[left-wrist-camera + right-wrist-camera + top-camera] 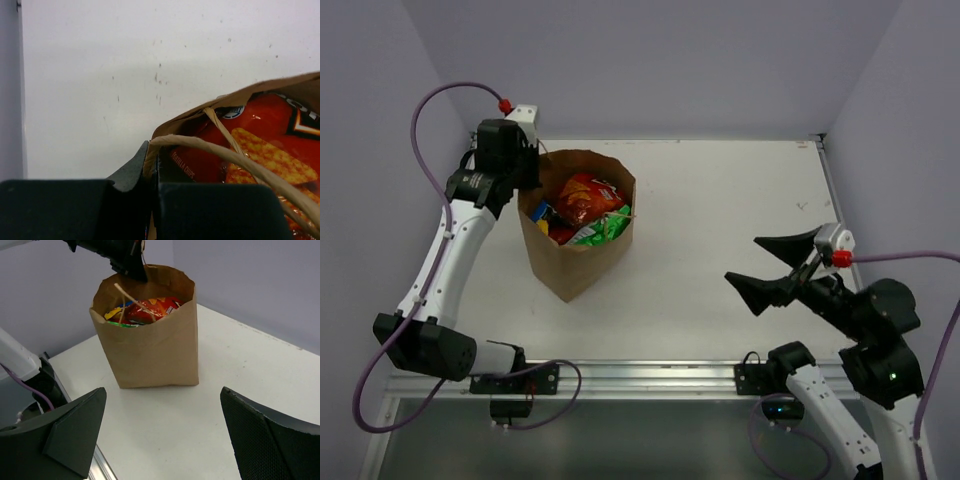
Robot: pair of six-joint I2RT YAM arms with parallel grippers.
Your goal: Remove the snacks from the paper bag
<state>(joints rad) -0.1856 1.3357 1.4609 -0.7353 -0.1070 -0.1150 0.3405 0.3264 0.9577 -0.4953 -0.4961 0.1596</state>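
The brown paper bag (582, 262) stands upright and open at the table's left middle. Inside it lie a red-orange Doritos bag (587, 197), a white-green chip bag (606, 229) and small yellow and blue wrappers (541, 213). My left gripper (527, 168) is at the bag's far-left rim. In the left wrist view it (152, 162) is shut on the rim and a twisted handle (210, 149), with the Doritos bag (260, 135) just behind. My right gripper (772, 262) is wide open and empty, right of the bag. The right wrist view shows it (162, 390) facing the bag (150, 347).
An aluminium rail (650, 375) runs along the table's near edge. Purple walls close in the back and both sides. White table top (720, 200) lies between the bag and my right gripper.
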